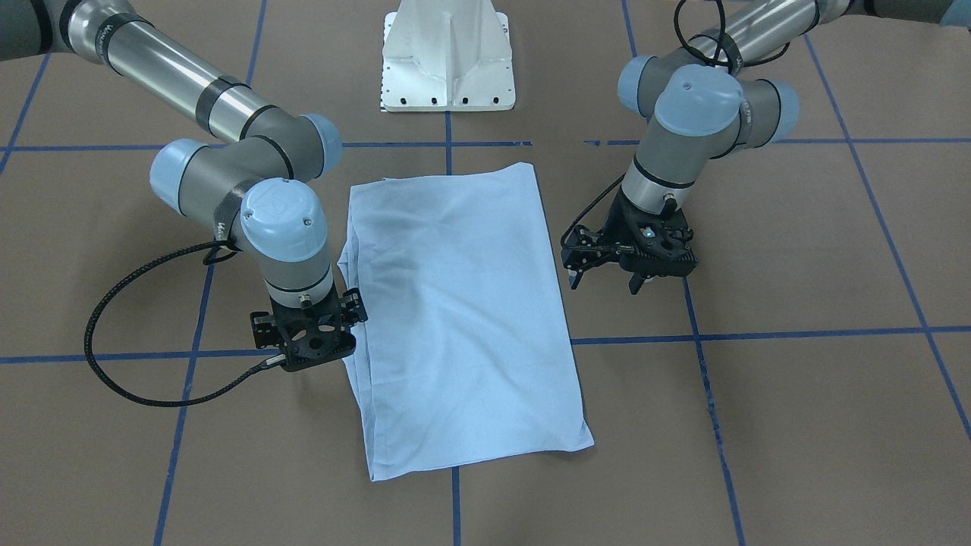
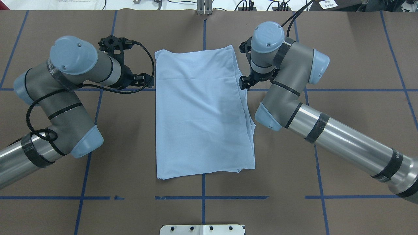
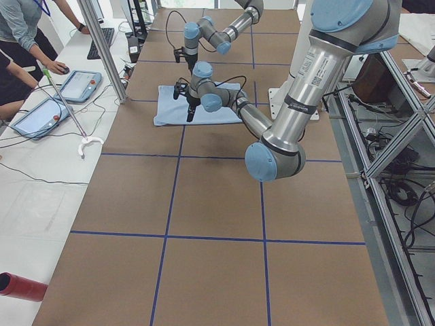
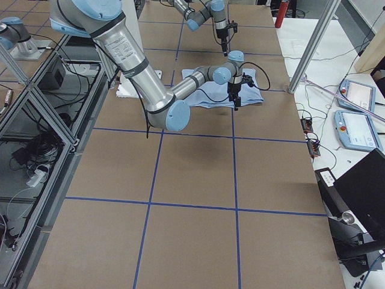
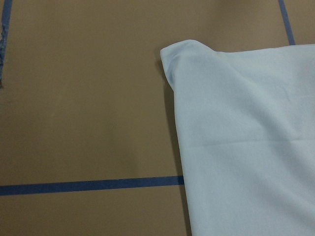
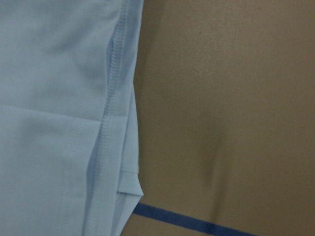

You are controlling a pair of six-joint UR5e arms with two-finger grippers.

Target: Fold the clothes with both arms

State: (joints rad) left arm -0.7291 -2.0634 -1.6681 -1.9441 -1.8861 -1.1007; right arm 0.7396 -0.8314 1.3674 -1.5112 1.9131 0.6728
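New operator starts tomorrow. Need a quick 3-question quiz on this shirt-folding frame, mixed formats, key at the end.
1. True or false: the T-shirt lies spread open with both sleeves showing.
2. Pick one. The right gripper is: A) over the shirt's middle; B) at one long edge of it; C) past a short end.
3. Fill in: in the front-facing view, the ___ gripper's fingers stand apart with nothing between them.

Key:
1. False. It is folded into a flat rectangle, with no sleeves showing.
2. B.
3. Left. The left gripper is beside the other long edge, off the cloth.
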